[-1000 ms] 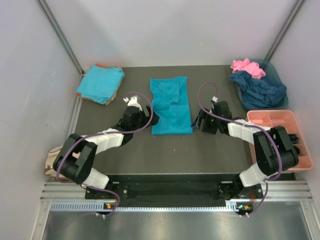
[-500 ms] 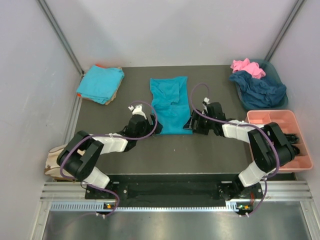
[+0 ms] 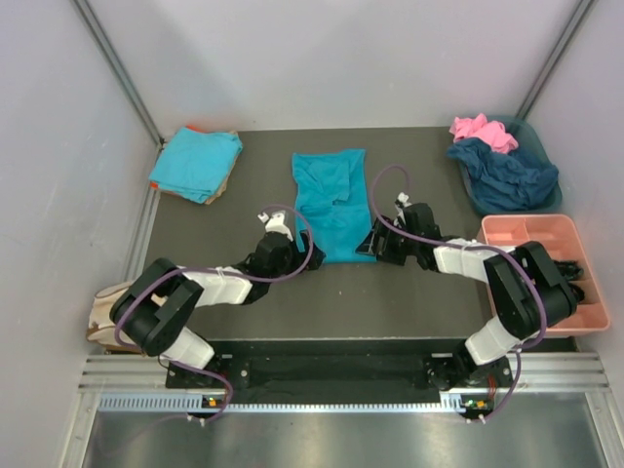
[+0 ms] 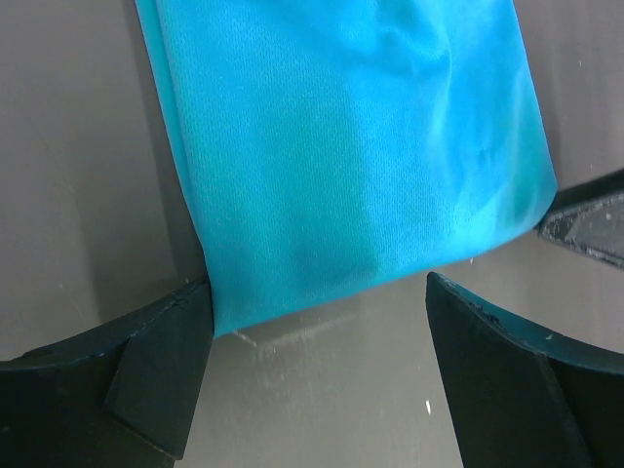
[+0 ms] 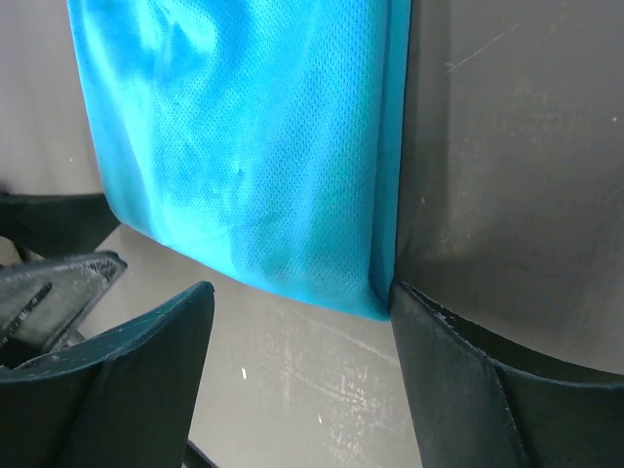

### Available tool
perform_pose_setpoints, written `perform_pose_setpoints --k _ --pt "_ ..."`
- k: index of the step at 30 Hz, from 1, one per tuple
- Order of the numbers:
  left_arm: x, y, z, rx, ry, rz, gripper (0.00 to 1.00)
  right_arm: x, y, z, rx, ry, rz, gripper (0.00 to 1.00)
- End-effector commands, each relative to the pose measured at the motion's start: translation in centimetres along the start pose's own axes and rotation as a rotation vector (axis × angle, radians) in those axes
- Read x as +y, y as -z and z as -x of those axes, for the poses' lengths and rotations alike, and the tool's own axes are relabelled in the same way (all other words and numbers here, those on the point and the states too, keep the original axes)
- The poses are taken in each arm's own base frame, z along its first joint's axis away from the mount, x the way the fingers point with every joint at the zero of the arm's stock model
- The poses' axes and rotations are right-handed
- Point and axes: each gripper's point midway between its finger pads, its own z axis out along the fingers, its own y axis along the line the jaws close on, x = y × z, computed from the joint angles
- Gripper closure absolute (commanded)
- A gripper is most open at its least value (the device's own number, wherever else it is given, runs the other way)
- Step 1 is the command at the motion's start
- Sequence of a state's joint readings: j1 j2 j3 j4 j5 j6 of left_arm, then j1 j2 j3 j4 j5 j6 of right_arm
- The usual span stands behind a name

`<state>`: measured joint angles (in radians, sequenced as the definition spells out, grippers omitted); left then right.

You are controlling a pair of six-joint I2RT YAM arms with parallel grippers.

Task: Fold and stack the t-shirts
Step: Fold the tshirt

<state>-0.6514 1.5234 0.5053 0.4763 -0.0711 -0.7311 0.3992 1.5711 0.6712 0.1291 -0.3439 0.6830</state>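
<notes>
Lining up on the near hem of the teal shirt [image 3: 331, 200], both arms sit low at the middle of the frame. The shirt lies as a long strip in the centre of the tabletop [image 3: 419, 292], and its two lower corners are the targets. I read this as the crosswise fold: pinch both corners, lift, carry them toward the top of the frame.

To do it well, each arm should slide its lower finger under every layer at its corner, not just the top ply. The two should close at the same moment and rise evenly, or the strip skews. One caution: the cloth is rumpled in its upper half, so a slow carry will help it lay flat.

The left end effector [image 4: 317, 322] has its jaws wide apart and holds nothing. In its wrist view the shirt's lower-left corner meets the inner edge of the finger at lower left, while the other finger stands clear of the hem.

The right end effector [image 5: 300, 297] is spread a little less wide and is also empty. The doubled right edge of the shirt ends just beside the finger at lower right.

The folded stack [image 3: 195, 163] waits at upper left. More clothes fill the basket [image 3: 531, 146] at upper right.
</notes>
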Motion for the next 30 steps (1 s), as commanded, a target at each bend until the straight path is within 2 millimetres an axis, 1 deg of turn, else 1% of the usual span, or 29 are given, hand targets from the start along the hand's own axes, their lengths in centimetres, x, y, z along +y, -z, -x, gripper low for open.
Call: perform_pose_setpoints --k 1,7,10,14,15,16,17,18,19,20,21,22,24,28,29,30 --pt "3.7 1.7 -4.6 0.139 -0.005 0.121 0.09 -4.0 0.3 -4.9 0.132 -0.04 -0.141 0.26" --pt "4.4 2.2 -4.6 0.127 -0.007 0.145 0.09 -4.2 0.5 -5.2 0.138 -0.04 -0.147 0.27" --pt "4.5 2.2 -4.5 0.122 -0.014 0.152 0.09 -4.2 0.5 -5.3 0.139 -0.033 -0.152 0.31" --pt "4.6 2.0 -4.4 0.118 -0.016 0.157 0.09 -4.4 0.6 -5.2 0.134 -0.025 -0.159 0.53" --pt "4.7 2.0 -4.4 0.117 -0.017 0.16 0.1 -4.5 0.6 -5.2 0.132 -0.026 -0.161 0.64" --pt "4.8 1.9 -4.5 0.12 -0.018 0.164 0.11 -4.5 0.6 -5.2 0.134 -0.023 -0.161 0.69" --pt "4.8 1.8 -4.5 0.117 -0.019 0.163 0.12 -4.6 0.5 -5.3 0.136 -0.025 -0.163 0.7" --pt "4.8 1.7 -4.5 0.116 -0.02 0.163 0.19 -4.6 0.5 -5.3 0.137 -0.024 -0.163 0.79" --pt "5.0 1.6 -4.6 0.119 -0.021 0.167 0.32 -4.6 0.5 -5.3 0.137 -0.023 -0.163 0.85" --pt "5.0 1.5 -4.7 0.124 -0.02 0.164 0.37 -4.6 0.5 -5.2 0.136 -0.024 -0.163 0.88" --pt "4.8 1.4 -4.7 0.122 -0.021 0.159 0.39 -4.6 0.5 -5.3 0.139 -0.024 -0.164 0.94" --pt "4.9 1.2 -4.9 0.129 -0.022 0.16 0.45 -4.7 0.5 -5.4 0.139 -0.023 -0.166 0.95" --pt "4.7 1.1 -4.9 0.131 -0.024 0.152 0.49 -4.8 0.4 -5.3 0.138 -0.024 -0.17 0.99" --pt "4.8 0.9 -5.0 0.132 -0.028 0.155 0.56 -4.8 0.3 -5.2 0.135 -0.023 -0.17 1.0" --pt "4.9 0.9 -5.0 0.135 -0.031 0.155 0.61 -4.7 0.2 -5.2 0.136 -0.022 -0.169 1.0" --pt "4.9 0.9 -5.0 0.135 -0.034 0.157 0.63 -4.7 0.3 -5.1 0.135 -0.02 -0.169 1.0"
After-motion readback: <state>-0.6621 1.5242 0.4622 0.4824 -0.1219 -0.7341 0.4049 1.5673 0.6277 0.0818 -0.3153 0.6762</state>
